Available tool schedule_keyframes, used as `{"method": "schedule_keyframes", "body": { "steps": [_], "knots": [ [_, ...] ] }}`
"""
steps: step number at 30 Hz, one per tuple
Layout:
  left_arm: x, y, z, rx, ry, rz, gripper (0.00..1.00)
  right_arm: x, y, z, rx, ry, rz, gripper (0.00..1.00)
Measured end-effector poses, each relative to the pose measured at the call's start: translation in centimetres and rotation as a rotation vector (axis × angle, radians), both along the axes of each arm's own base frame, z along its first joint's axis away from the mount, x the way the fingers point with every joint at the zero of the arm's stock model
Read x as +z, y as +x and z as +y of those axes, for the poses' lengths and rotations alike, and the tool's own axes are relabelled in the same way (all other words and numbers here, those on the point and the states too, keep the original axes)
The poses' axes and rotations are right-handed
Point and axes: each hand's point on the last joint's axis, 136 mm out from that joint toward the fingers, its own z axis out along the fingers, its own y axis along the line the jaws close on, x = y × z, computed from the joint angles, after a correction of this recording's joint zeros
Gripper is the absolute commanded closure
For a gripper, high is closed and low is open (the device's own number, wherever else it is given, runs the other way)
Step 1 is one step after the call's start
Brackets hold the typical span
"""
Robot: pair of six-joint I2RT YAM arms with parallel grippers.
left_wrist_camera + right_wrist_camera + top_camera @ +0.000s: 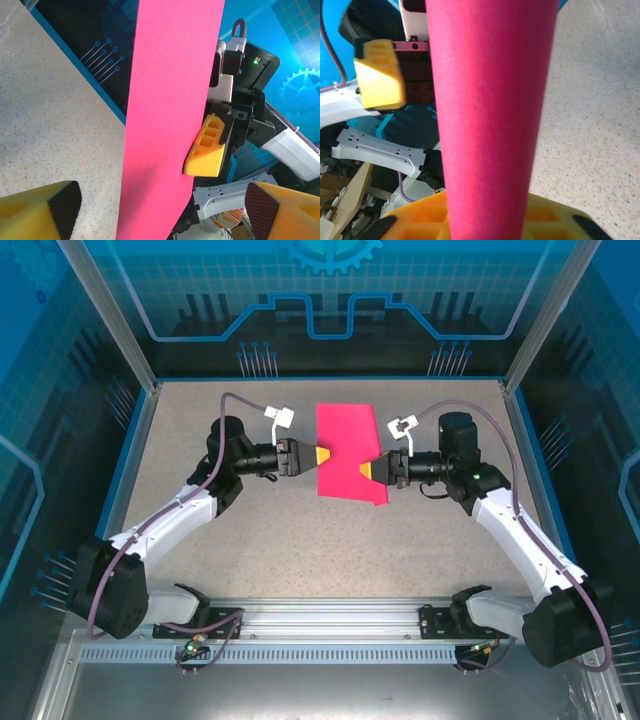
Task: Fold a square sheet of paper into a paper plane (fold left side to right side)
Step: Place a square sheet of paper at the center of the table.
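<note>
Top external: speckled table (pixel 300 540), perhaps glass-walled

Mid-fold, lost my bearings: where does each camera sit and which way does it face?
Top external: above and behind the bases, looking down on the table; both arms show, left gripper and right gripper meeting at the square sheet of paper.
Left wrist: on the left arm, facing the right gripper across the paper; own yellow fingers at the bottom corners.
Right wrist: on the right arm, facing the left gripper; own finger at the bottom.
Shared: both wrist views have the paper mid-frame, opposite gripper behind.
</note>
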Motion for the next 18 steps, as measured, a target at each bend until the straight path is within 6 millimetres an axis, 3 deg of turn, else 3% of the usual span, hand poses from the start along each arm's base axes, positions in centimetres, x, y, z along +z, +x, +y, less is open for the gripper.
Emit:
{"method": "schedule_keyframes", "body": {
  "steps": [1, 4, 7, 13, 18],
  "knots": [
    [-0.1, 0.1, -0.3, -0.001, 0.009, 0.003, 0.92, 0.0, 0.0, 0.0, -0.004, -0.007, 0.0, 0.61],
    [-1.0, 0.6, -0.7, 0.016, 0.054, 0.023, 0.99, -0.7, 0.7, -0.3, -0.054, -0.059, 0.02, 0.53],
    [-3.0, 1.5, -0.9, 0.041, 0.101, 0.059, 1.0, -2.4, 1.9, -0.9, -0.114, -0.127, 0.06, 0.41],
    [-10.2, 3.9, -1.1, 0.094, 0.211, 0.239, 1.0, -7.6, 3.9, -3.4, -0.269, -0.314, 0.161, 0.16],
    [-16.4, 5.2, -0.6, 0.139, 0.329, 0.372, 1.0, -10.6, 5.3, -6.4, -0.414, -0.495, 0.163, 0.08]
  ]
}}
